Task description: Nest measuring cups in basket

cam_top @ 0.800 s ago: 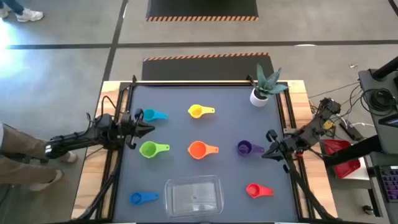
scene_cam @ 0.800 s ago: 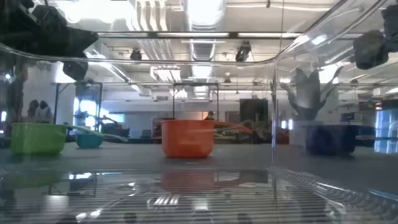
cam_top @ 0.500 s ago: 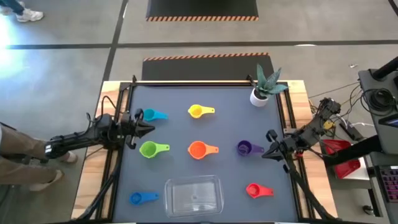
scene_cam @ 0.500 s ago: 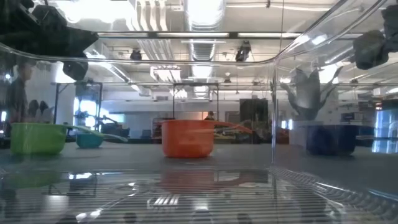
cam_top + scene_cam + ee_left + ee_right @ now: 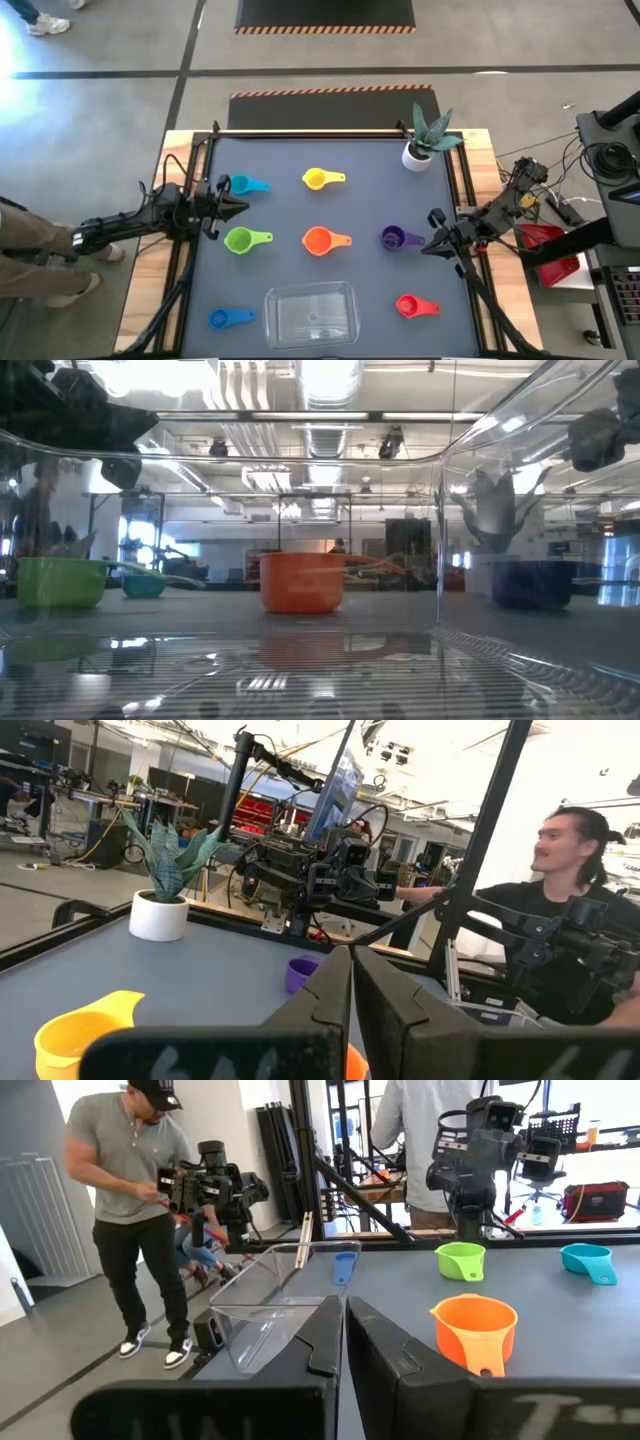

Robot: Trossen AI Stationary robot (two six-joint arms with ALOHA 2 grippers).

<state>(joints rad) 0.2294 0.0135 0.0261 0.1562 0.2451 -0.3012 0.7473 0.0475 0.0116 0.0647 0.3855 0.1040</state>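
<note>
Seven measuring cups lie apart on the dark mat in the high view: teal (image 5: 247, 185), yellow (image 5: 318, 179), green (image 5: 242, 239), orange (image 5: 321, 240), purple (image 5: 396, 237), red (image 5: 412, 305), blue (image 5: 226, 318). Each rests on its base. The clear basket (image 5: 311, 312) sits near the mat's near edge with nothing in it. My left gripper (image 5: 240, 208) hovers shut between the teal and green cups, at the mat's left side. My right gripper (image 5: 425, 246) hovers shut just right of the purple cup. Neither touches anything.
A white pot with a green plant (image 5: 424, 141) stands at the mat's far right corner. Black frame rails run along the mat's left, right and far sides. People stand beyond the table in both wrist views. Open mat lies between the cups and the basket.
</note>
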